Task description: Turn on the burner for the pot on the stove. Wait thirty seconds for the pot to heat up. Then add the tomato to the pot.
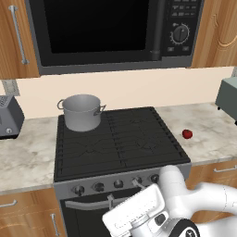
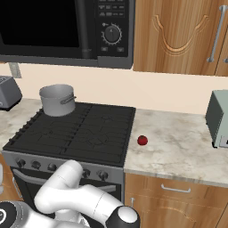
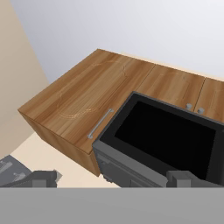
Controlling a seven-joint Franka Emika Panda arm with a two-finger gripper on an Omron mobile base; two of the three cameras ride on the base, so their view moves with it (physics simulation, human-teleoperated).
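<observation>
The grey pot stands lidless on the back left grate of the black stove. On the counter to the stove's right lies the small red tomato. My gripper is low in front of the stove's knob strip, pointing up. It is open, its fingertips far apart with nothing between them. It is well away from the pot and the tomato.
A black microwave hangs over the stove between wooden cabinets. A grey toaster stands on the left counter. Another grey appliance stands at the far right.
</observation>
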